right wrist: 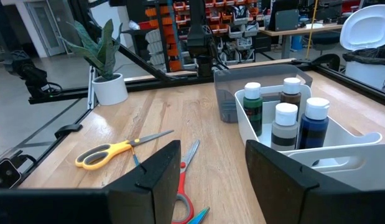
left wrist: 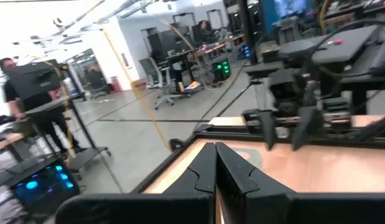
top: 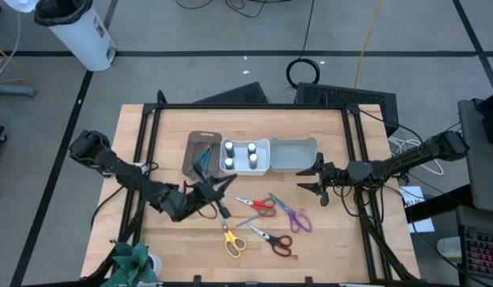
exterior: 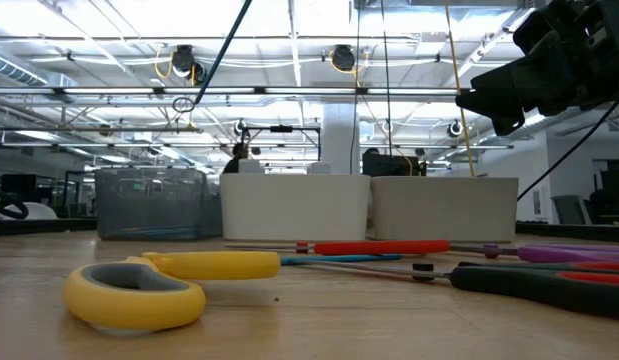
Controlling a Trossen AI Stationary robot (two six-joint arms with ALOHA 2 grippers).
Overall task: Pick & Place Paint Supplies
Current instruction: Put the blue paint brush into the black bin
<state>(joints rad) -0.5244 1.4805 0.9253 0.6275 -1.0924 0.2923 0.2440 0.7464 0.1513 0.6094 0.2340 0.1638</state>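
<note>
Four white-capped bottles stand upright in the white bin. Thin brushes lie in the brown bin. Red, purple, yellow and black-handled scissors lie flat on the table, with a teal brush among them. My left gripper hovers shut near the brown bin, above the table. My right gripper hangs open near the grey bin, pointing left.
The three bins stand side by side in the table's far middle. A black frame runs around the table's edges. A potted plant sits at the near left corner. Bare wood lies left of the brown bin and near the right edge.
</note>
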